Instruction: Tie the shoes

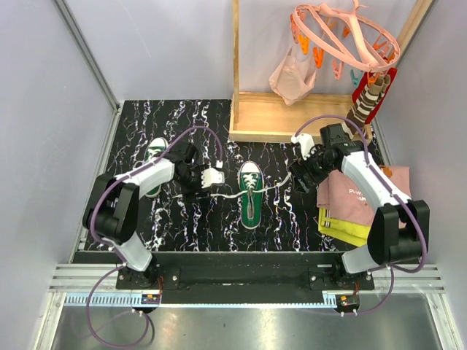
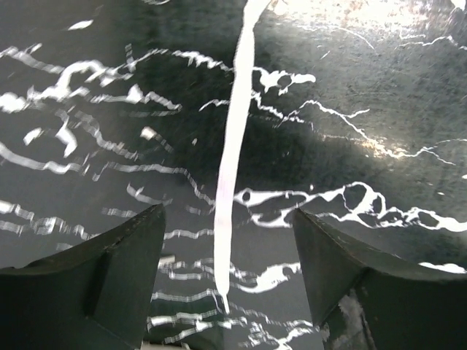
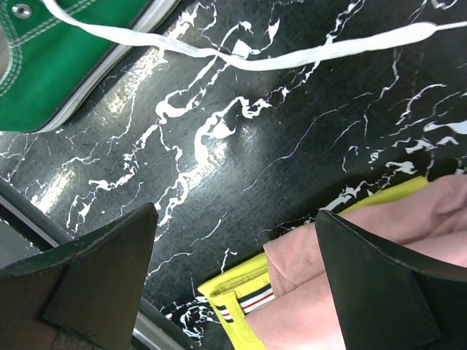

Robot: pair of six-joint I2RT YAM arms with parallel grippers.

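Note:
One green shoe (image 1: 250,193) lies mid-mat, toe cap away from the arms, its white laces (image 1: 228,195) spread out to both sides. The other green shoe (image 1: 153,162) lies at the left, partly hidden behind my left arm. My left gripper (image 1: 197,191) hangs low over the left lace. In the left wrist view that lace (image 2: 235,138) runs straight between my left gripper's (image 2: 228,215) fingers, which stand apart without touching it. My right gripper (image 1: 300,179) is open over bare mat to the right of the middle shoe (image 3: 51,65), short of the right lace (image 3: 306,55).
Folded pink cloth (image 1: 361,191) on yellow cloth (image 1: 343,227) lies at the right, and shows under my right fingers (image 3: 241,295). A wooden frame (image 1: 292,117) with a pink clip hanger (image 1: 343,36) stands at the back right. Grey walls close in both sides.

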